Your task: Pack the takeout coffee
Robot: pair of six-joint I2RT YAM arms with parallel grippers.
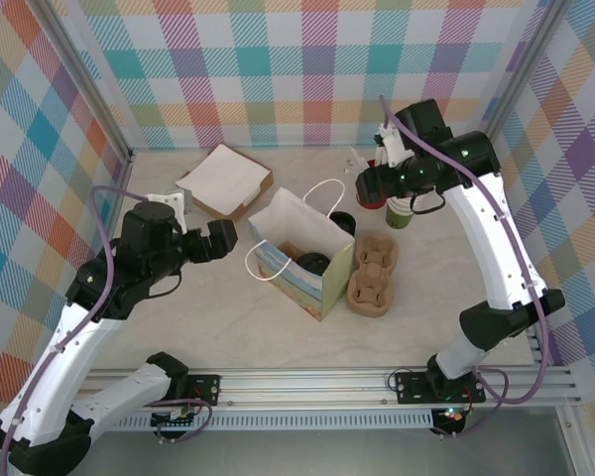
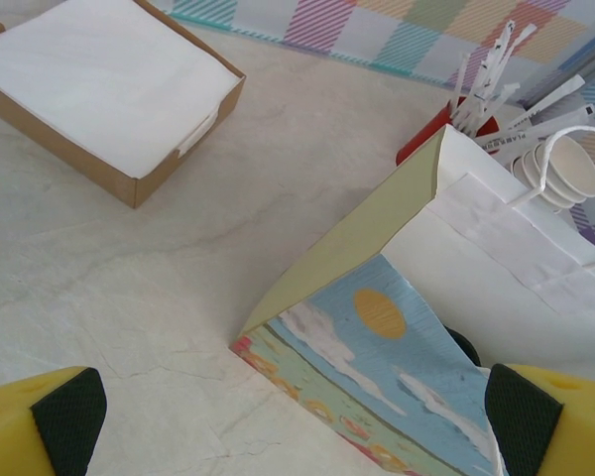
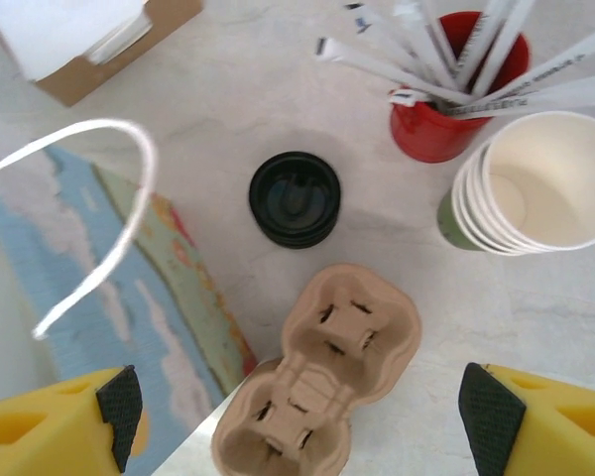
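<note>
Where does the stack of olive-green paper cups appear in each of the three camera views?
Top external: the paper cups stand right of centre, under the right arm's wrist.
Left wrist: near the upper right edge, beyond the paper bag, white rims showing.
Right wrist: at the right side, just below the red straw cup.
Shared landmark: the printed paper bag, left of the cups in every view.

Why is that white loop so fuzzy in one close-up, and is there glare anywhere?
Right wrist view: the bag handle hangs close to the lens, so it blurs, while the black lid and pulp carrier lie sharp. Left wrist view: the white napkins look nearly washed out. Top view: even light on the table, no glare.
</note>
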